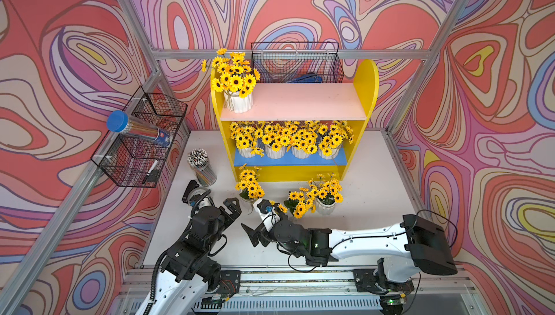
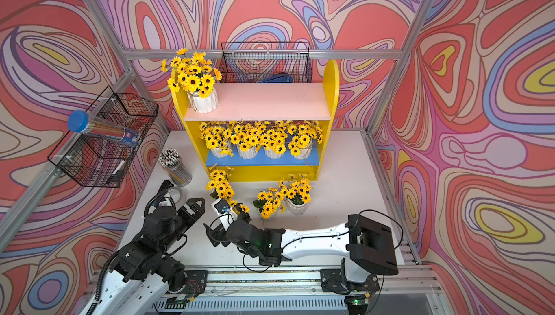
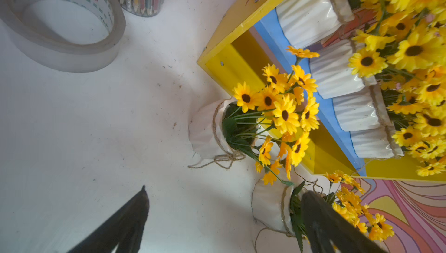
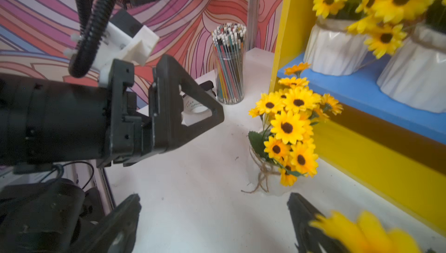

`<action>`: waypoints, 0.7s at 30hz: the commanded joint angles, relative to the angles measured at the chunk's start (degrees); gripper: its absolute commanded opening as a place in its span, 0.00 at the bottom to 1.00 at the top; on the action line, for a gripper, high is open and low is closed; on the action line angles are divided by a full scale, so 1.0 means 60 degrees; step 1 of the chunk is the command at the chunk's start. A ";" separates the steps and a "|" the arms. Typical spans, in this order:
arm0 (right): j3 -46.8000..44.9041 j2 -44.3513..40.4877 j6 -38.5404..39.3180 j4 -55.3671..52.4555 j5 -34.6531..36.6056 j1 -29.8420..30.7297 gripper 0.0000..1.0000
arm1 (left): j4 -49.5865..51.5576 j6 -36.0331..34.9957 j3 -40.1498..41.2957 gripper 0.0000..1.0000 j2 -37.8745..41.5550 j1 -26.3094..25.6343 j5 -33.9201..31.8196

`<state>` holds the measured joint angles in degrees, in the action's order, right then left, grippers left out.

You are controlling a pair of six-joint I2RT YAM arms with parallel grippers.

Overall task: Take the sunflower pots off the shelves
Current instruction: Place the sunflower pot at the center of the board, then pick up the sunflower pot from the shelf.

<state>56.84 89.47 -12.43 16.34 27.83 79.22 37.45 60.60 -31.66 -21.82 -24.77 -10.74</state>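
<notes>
- Nearest me, my right gripper point(image 4: 214, 201) is spread wide with nothing between its fingers. A blurred flower covers part of one finger.
- My left gripper point(image 3: 225, 191) is also spread and empty, with one finger just beside a pot point(image 3: 268, 206) on the table point(image 3: 72, 131).
- Three sunflower pots are already on the table in front of the shelves point(image 1: 365, 88): left point(image 1: 250, 188), middle point(image 1: 300, 203) and right point(image 1: 326, 206).
- Farther back, four pots point(image 1: 274, 151) stand in a tight row on the blue lower board point(image 1: 288, 161).
- One pot point(image 1: 238, 103) stands alone at the left end of the pink upper board point(image 1: 300, 100).
- I judge the pots light, stiff and glossy, so perhaps slippery, and top-heavy under their soft flowers.
- I would grip across the ribbed body below the twine, never the flowers.
- Flowers hide the lower row's rims and the gaps between those pots.
- In the top right view my right arm hides the left table pot's base, and I cannot tell whether the middle pot stands upright.
</notes>
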 commanded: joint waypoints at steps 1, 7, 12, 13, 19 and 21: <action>0.0411 -0.0328 0.0133 -0.1423 -0.0007 0.0065 0.98 | 0.1009 -0.0752 -0.0882 0.99 -0.0030 -0.0022 -0.0195; 0.0393 -0.1366 0.0329 -0.2074 0.0802 0.0055 0.95 | 0.0847 -0.3058 -0.3104 0.95 -0.1590 -0.0022 0.0802; 0.0249 -0.2126 0.0505 -0.2953 0.1932 0.0029 0.95 | 0.0708 -0.4966 -0.5185 0.92 -0.3043 -0.0017 0.1688; 0.0203 -0.2277 0.0477 -0.3105 0.2094 0.0017 0.95 | 0.0705 -0.5415 -0.5645 0.91 -0.3355 -0.0029 0.1967; 0.0023 -0.2975 0.0342 -0.3665 0.2403 -0.0078 0.96 | 0.1147 -0.6971 -0.8501 0.93 -0.4851 -0.0017 0.2718; 0.0048 -0.3100 0.0342 -0.3719 0.2387 -0.0178 0.97 | 0.1457 -0.7462 -0.9401 0.99 -0.5403 -0.0028 0.2910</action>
<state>57.82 72.18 -10.33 -3.33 40.16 78.89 42.54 23.62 -82.63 -51.79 -24.77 3.16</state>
